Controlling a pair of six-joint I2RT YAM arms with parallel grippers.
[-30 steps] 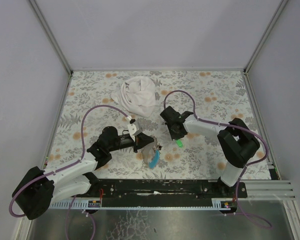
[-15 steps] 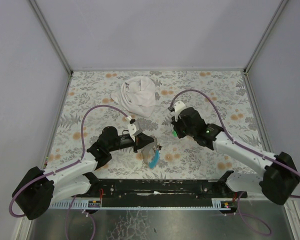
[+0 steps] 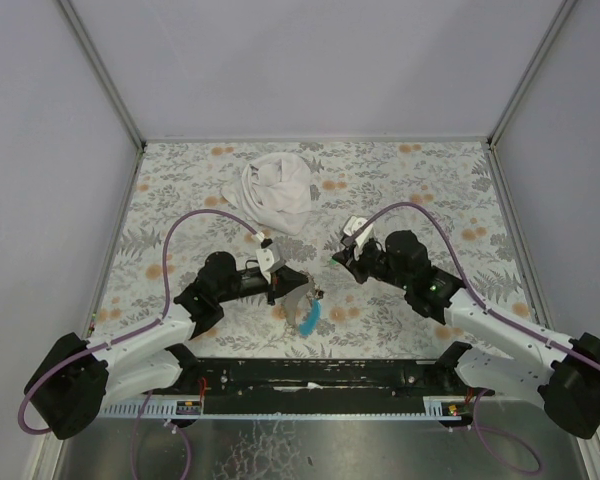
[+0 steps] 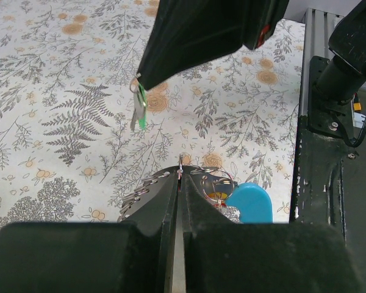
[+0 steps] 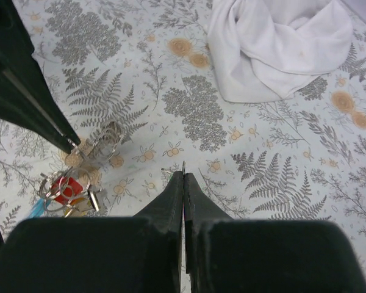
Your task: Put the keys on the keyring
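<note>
My left gripper (image 4: 180,177) (image 3: 290,287) is shut on the keyring (image 4: 145,189), a thin metal ring held edge-on at its fingertips. A smaller ring with a red key (image 5: 66,188) and a yellow key (image 5: 79,202) hangs below it, beside the light-blue piece (image 4: 250,202) (image 3: 308,320). My right gripper (image 5: 183,173) (image 3: 340,257) is shut on the green key (image 4: 139,113), which dangles from its tip above the table, a short way from the keyring. In the right wrist view the green key is almost hidden under the fingers.
A crumpled white cloth (image 3: 276,192) (image 5: 274,49) lies at the back of the flowered table (image 3: 430,190). The black base rail (image 4: 329,152) runs along the near edge, close to the left gripper.
The right gripper closed on the green key that lay on the table, lifted it and carried it slightly left toward the keyring while the arm stretched out. The left arm has stayed still.
</note>
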